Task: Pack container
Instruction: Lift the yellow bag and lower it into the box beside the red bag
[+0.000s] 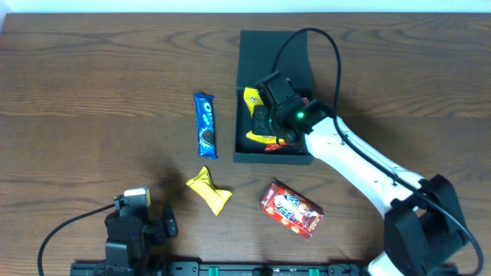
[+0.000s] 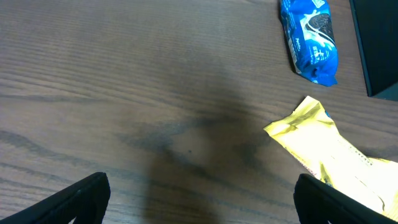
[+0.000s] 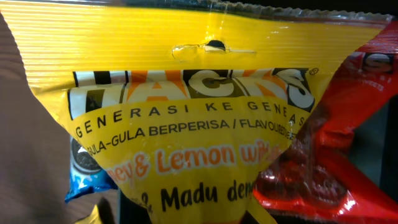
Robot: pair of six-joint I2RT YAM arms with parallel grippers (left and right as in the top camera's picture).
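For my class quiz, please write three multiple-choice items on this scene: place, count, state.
1. Where is the blue packet, relative to the container? A inside it; B left of it, on the table; C on its lid.
2. How many packets lie outside the container? A one; B three; C five.
3. The left gripper is: A open, empty; B shut on a packet; C inside the container.
Answers: B, it lies at the container's left; B, blue, yellow packet and red packet; A, its fingers stand apart, nothing between.

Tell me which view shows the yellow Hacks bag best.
The right wrist view: the yellow Hacks bag fills it, print readable. Overhead shows only a yellow patch inside the container. Left wrist misses it.
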